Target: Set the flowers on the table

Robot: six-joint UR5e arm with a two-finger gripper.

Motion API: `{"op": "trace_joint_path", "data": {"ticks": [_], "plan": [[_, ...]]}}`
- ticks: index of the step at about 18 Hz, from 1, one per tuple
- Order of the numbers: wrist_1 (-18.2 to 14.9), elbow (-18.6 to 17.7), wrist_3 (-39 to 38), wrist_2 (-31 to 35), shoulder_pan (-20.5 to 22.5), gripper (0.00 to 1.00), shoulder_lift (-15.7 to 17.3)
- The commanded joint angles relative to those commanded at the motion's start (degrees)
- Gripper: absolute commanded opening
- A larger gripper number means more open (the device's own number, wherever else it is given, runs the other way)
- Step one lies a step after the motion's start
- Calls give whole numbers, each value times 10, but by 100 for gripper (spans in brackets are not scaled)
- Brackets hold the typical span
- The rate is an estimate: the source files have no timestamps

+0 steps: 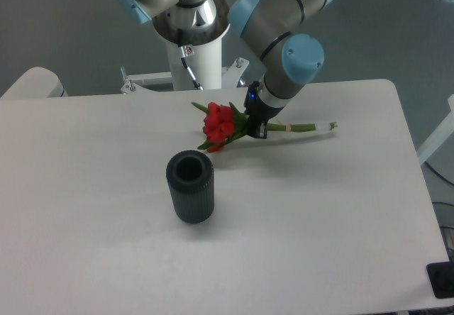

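Here, one set of fingers [257, 128] clenches one bunch of flowers [225, 125] above the table [319, 223]; one vase [190, 186] stands nearby.

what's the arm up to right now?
The gripper is shut on the flowers, holding them roughly horizontal just above the table, red blooms pointing toward the camera's left and stems trailing right. They hang behind and slightly right of the dark ribbed vase, which stands upright and empty. The flowers are not yet set down.
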Motion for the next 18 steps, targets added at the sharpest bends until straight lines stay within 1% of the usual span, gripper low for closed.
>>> {"op": "trace_joint_path", "data": {"ticks": [4, 7, 11, 12, 14, 15, 17, 18], "plan": [[-1, 18, 1, 1, 0, 100, 0], [-2, 40, 0, 2, 1, 100, 0], [-8, 97, 8, 5, 6, 100, -8], [-9, 106, 4, 4, 6, 100, -10], [0, 120, 1, 2, 6, 100, -14], [3, 136, -3, 2, 4, 100, -22], [6, 171, -25, 6, 2, 100, -60], [6, 189, -39, 7, 3, 100, -73]]}}
